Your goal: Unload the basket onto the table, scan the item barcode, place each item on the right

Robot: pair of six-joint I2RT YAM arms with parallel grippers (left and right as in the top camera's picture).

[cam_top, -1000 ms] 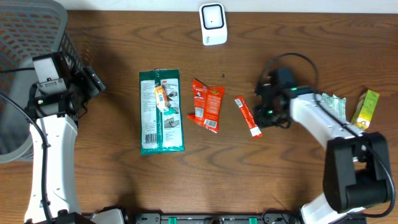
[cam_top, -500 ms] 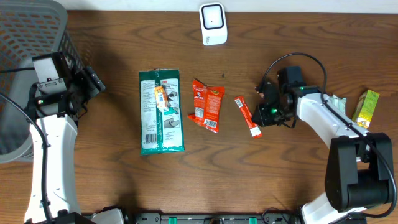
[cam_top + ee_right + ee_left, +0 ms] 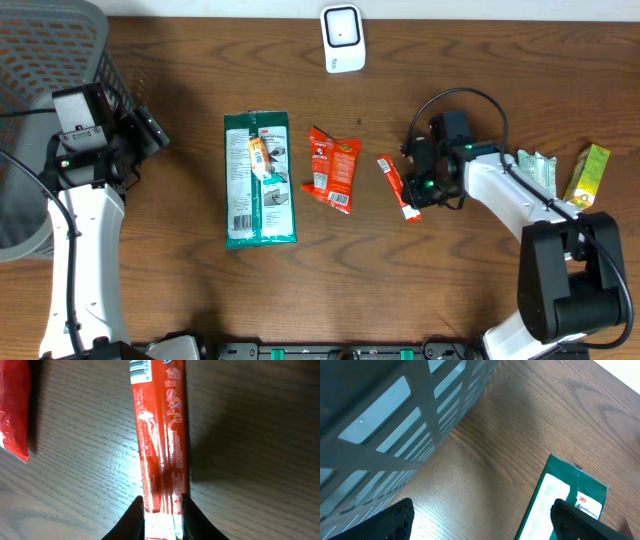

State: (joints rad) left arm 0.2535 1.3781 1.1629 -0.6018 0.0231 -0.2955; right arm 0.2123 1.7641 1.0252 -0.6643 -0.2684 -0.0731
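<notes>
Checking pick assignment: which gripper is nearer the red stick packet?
Right. The right gripper hovers part open just over the red stick packet; the left gripper sits far off by the basket.

Stick packet (image 3: pixel 160 435): red, white print, barcode at far end. Pouch (image 3: pixel 332 169): orange-red. Glove pack (image 3: pixel 259 180): green, white label. Scanner (image 3: pixel 343 38): white. Right-edge box (image 3: pixel 587 175): possibly yellow-green. Table (image 3: pixel 180 290): brown woodgrain.

Wooden table (image 3: pixel 150 290) bears green pack (image 3: pixel 258 185), red pouch (image 3: pixel 334 168), red stick (image 3: pixel 397 186), scanner (image 3: pixel 342 38).
</notes>
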